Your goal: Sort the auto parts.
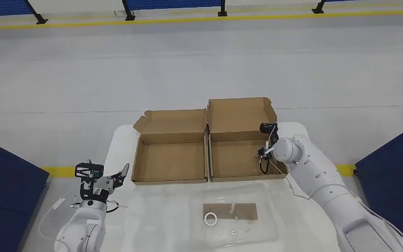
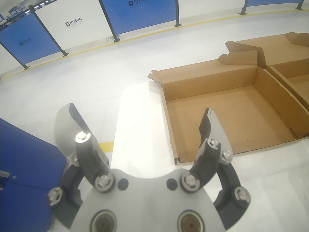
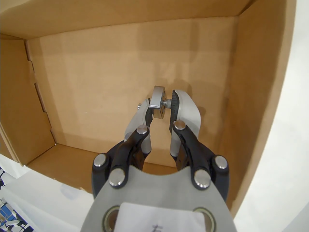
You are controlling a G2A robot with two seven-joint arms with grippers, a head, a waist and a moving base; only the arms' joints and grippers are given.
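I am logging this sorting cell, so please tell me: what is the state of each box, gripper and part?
Left box: open, empty.
Right box: open, floor bare.
Left gripper: open, holding nothing.
Right gripper: shut on the metal part, over the right box.
Metal part: held between the fingers.
White ring: lying flat in the clear tray.

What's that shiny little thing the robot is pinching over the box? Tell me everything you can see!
It's a small silvery metal part: a thick round disc with a short stud sticking out of one face, smooth and shiny. The right gripper pinches it sideways, disc against one finger, stud tip against the other. It hangs over the open cardboard box, seemingly clear of the brown floor.
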